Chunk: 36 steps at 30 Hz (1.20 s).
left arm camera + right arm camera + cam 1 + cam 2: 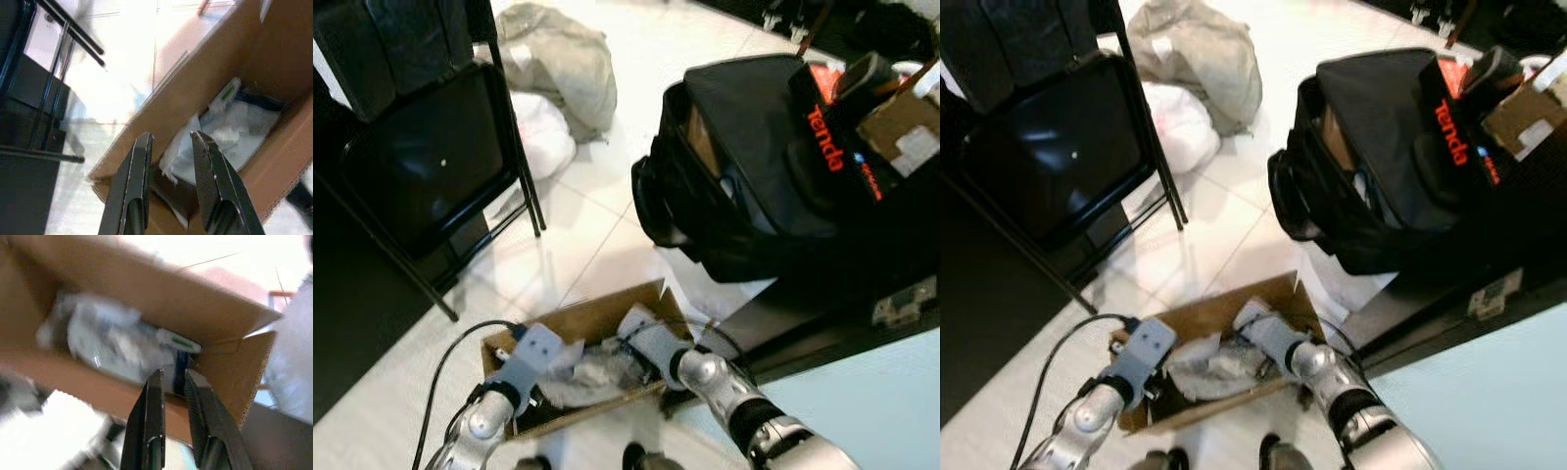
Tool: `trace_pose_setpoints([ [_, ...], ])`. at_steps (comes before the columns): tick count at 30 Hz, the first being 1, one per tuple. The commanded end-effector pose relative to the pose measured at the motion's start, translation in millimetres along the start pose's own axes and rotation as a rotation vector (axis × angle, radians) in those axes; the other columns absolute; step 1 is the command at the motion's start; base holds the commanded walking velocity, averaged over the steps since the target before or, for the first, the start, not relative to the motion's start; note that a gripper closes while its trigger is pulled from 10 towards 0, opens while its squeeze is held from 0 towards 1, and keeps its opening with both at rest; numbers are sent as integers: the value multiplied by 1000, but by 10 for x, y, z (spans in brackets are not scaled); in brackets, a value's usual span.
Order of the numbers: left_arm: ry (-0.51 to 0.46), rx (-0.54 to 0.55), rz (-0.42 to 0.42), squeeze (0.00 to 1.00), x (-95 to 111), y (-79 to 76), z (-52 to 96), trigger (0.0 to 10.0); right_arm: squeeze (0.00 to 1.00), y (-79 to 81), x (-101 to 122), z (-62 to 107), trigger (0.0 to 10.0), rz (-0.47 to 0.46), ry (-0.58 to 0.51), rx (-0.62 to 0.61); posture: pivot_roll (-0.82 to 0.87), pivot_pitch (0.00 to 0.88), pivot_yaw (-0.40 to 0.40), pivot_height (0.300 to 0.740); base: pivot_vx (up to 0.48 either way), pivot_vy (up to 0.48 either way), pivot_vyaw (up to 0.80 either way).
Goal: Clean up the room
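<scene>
Now both my pincers hover over the open brown cardboard box [587, 333] of crumpled white rubbish on the floor: left pincer [168, 139] parted, empty; right pincer [172, 377] nearly closed, empty. Snagging the rim could tip it.

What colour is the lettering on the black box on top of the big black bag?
Orange-red lettering on the black box, clearest in the left eye view.

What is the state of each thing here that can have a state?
Cardboard box: open, holding crumpled plastic and paper.
Black bag: unzipped, gaping.
Folding chair: folded up, standing.
Left gripper: open, above the box.
Right gripper: narrowly open, at the box's edge.
</scene>
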<state>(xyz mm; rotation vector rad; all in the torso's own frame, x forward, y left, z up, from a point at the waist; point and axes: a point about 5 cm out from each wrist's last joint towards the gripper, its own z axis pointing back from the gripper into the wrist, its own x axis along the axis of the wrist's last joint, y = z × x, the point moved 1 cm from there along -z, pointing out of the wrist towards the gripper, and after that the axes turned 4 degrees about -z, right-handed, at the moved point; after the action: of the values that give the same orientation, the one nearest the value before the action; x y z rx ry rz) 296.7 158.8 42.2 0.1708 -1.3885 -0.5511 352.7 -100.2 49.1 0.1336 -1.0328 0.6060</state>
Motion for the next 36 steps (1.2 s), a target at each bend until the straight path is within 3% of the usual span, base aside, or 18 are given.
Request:
trace_pose_setpoints([
  [1, 48, -18, 42, 0, -75, -84, 59, 10000, 0, 49, -110, 6, 10000, -140, 33, 12, -24, 164, -72, 740, 0, 0, 0],
  [5, 52, -15, 70, 0, -42, -129, 37, 10000, 0, 98, -155, 20, 10000, -189, 11, 20, -5, 101, -62, 740, 0, 0, 0],
  [6, 69, -5, 82, 0, -43, -162, 4, 10000, 0, 134, -211, 41, 10000, -240, -23, 5, 0, 72, -55, 740, 0, 0, 0],
  [11, 85, 1, 127, 0, 10, -232, -61, 10000, 0, 163, -385, 141, 10000, -399, -94, -82, -1, 45, -37, 740, 0, 0, 0],
  [14, 101, -2, 143, 0, 15, -246, -64, 10000, 0, 141, -451, 206, 10000, -435, -92, -125, -7, 42, -26, 740, 0, 0, 0],
  [22, 150, 10, 170, 0, -49, -283, -37, 10000, 0, 153, -656, 327, 10000, -442, -40, -195, -12, 56, -24, 740, 0, 0, 0],
  [36, 187, 87, 172, 0, -128, -305, 57, 10000, 0, 479, -849, 345, 10000, -396, 109, -37, -14, 80, -52, 740, 0, 0, 0],
])
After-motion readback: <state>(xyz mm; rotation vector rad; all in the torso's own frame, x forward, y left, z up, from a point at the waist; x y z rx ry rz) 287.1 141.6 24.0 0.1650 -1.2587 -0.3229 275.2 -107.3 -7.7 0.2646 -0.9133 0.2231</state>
